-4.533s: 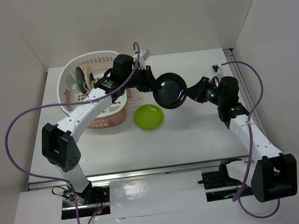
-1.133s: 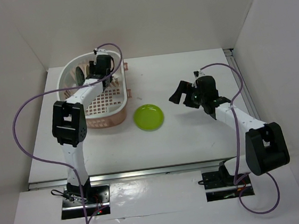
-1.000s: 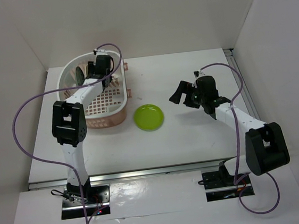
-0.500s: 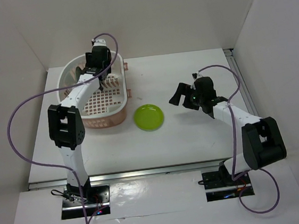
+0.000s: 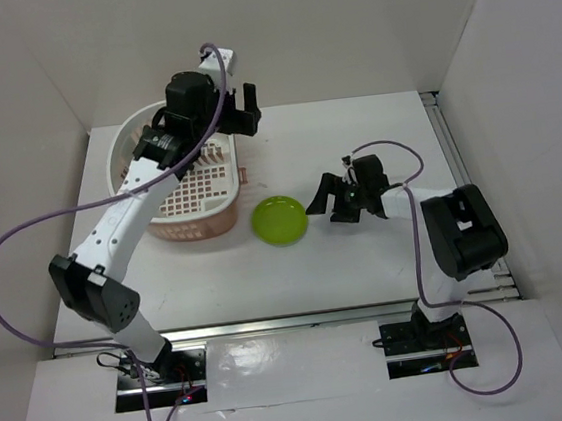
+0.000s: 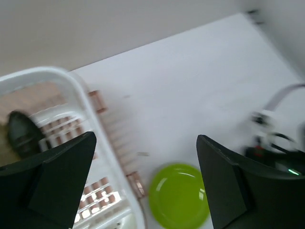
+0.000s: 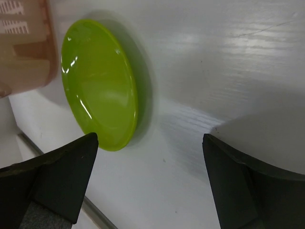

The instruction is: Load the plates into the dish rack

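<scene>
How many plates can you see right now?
2. The lime green plate lies on the table beside the dish rack; a dark plate sits inside the rack. The left arm covers part of the rack, so others may be hidden.

Bright even light; left wrist blurred

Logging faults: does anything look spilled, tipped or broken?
Nothing stands out. The lime green plate lies flat and whole on the table beside the upright dish rack; left gripper and right gripper are open, empty.
</scene>
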{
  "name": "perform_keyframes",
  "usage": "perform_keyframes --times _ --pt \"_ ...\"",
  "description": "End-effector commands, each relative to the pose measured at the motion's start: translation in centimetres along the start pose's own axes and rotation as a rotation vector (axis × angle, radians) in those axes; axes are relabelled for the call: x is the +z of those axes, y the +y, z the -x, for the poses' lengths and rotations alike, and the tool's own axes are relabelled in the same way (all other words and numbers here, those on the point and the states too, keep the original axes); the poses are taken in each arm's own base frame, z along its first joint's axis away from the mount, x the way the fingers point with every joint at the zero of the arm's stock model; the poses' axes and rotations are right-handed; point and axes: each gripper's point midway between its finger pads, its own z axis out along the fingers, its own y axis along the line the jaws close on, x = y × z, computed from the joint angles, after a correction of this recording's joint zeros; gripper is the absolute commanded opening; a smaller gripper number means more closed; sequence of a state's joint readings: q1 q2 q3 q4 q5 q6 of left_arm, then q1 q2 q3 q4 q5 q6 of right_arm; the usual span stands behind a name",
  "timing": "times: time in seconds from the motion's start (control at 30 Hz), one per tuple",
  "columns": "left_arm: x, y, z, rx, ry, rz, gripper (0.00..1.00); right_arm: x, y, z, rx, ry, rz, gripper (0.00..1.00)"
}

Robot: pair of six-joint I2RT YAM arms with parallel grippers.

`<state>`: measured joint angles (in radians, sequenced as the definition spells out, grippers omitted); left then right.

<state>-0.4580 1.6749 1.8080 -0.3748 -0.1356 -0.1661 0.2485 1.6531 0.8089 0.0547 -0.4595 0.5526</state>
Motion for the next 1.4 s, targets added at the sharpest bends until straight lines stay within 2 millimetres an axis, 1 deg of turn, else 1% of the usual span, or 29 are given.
perform_keyframes --times 0.0,0.07,0.1,0.13,0.17,0.23,0.27,0.3,0.37,0.4,0.5,0.73,0.77,0.8,0.83,0.87,0.9,0.93,0.97,1.0,1.03,1.1,1.13,1.17,1.2,1.23,1.27,1.33,1.37 --pt "-5.0 -6.4 1.5 -0.02 -0.016 -0.428 1.0 1.2 3.4 0.2 -0.049 0.005 0.13 0.95" --pt "-6.0 -7.5 1.3 -0.073 -0.014 -0.489 1.0 1.9 3.3 0.3 -0.05 0.008 0.117 0.92" --pt "-7.0 -8.1 1.7 -0.09 -0.025 -0.527 1.0 2.3 3.2 -0.5 -0.062 0.028 0.107 0.9" --pt "-7.4 -9.3 0.7 -0.13 0.012 -0.6 1.0 2.9 3.1 -0.8 -0.065 0.037 0.097 0.88" --pt "-8.1 -10.0 1.1 -0.14 -0.003 -0.645 1.0 3.1 2.8 -1.0 -0.061 0.044 0.092 0.85" --pt "-9.4 -11.5 0.3 -0.175 0.033 -0.754 1.0 3.8 2.0 -1.6 -0.055 0.056 0.062 0.8" --pt "-9.9 -11.7 0.1 -0.182 0.043 -0.776 1.0 4.0 2.0 -2.0 -0.056 0.069 0.061 0.76" --pt "-10.2 -11.9 0.2 -0.175 0.029 -0.796 1.0 4.1 2.1 -1.8 -0.05 0.057 0.058 0.63" --pt "-10.5 -11.8 -0.6 -0.179 0.042 -0.794 1.0 4.7 1.2 -2.5 -0.026 0.075 0.022 0.59" --pt "-10.9 -11.7 -0.1 -0.176 0.024 -0.783 1.0 4.7 1.3 -2.6 -0.016 0.075 0.022 0.59" --pt "-10.9 -11.5 -0.7 -0.181 0.034 -0.772 1.0 5.3 0.5 -2.6 0.014 0.067 -0.01 0.56" --pt "-11.2 -11.7 -1.6 -0.193 0.062 -0.791 1.0 6.9 -0.5 -2.8 0.055 0.078 -0.052 0.36" --pt "-11.5 -11.7 -1.4 -0.191 0.053 -0.792 1.0 7.3 -0.9 -3.4 0.066 0.087 -0.072 0.29" --pt "-11.4 -11.7 -1.7 -0.194 0.062 -0.791 1.0 7.4 -0.8 -3.0 0.065 0.08 -0.077 0.22" --pt "-11.2 -11.6 -1.7 -0.195 0.059 -0.779 1.0 7.5 -1.5 -3.5 0.084 0.091 -0.103 0.09" --pt "-11.2 -11.6 -1.7 -0.195 0.059 -0.779 1.0 7.4 -1.9 -3.5 0.088 0.09 -0.123 0.01" --pt "-11.3 -11.4 -1.8 -0.196 0.056 -0.765 1.0 7.5 -2.2 -3.0 0.1 0.07 -0.155 0.0" --pt "-11.1 -11.2 -1.8 -0.197 0.053 -0.749 1.0 7.2 -3.0 -3.6 0.111 0.085 -0.196 0.0" --pt "-11.0 -11.0 -2.0 -0.201 0.061 -0.736 1.0 7.0 -2.9 -3.1 0.119 0.07 -0.211 0.0" --pt "-10.7 -10.7 -1.9 -0.203 0.056 -0.712 1.0 6.5 -3.2 -1.6 0.135 0.02 -0.246 0.0" --pt "-10.5 -10.5 -2.1 -0.207 0.061 -0.693 1.0 5.9 -3.5 -1.6 0.147 0.015 -0.28 0.0" --pt "-9.9 -9.8 -2.4 -0.225 0.073 -0.639 1.0 4.4 -3.7 0.6 0.171 -0.06 -0.321 0.0" --pt "-9.5 -9.4 -2.1 -0.239 0.066 -0.586 1.0 2.6 -3.7 2.8 0.184 -0.145 -0.38 0.0" --pt "-8.9 -9.0 -2.3 -0.243 0.072 -0.555 1.0 1.5 -2.9 4.8 0.174 -0.205 -0.397 0.0" --pt "-8.1 -8.7 -2.7 -0.258 0.084 -0.526 1.0 0.4 -2.6 6.0 0.179 -0.251 -0.427 0.0" --pt "-7.6 -8.1 -2.7 -0.261 0.085 -0.482 1.0 -2.0 -2.8 7.4 0.172 -0.318 -0.51 0.0" --pt "-7.4 -7.8 -2.6 -0.263 0.087 -0.464 1.0 -3.2 -2.5 8.5 0.177 -0.36 -0.538 0.0" --pt "-6.2 -7.7 -3.0 -0.264 0.103 -0.428 1.0 -6.6 -0.6 11.7 0.168 -0.478 -0.564 0.0" --pt "-6.0 -7.8 -2.5 -0.271 0.096 -0.429 1.0 -7.7 -0.3 12.0 0.156 -0.485 -0.581 0.0"
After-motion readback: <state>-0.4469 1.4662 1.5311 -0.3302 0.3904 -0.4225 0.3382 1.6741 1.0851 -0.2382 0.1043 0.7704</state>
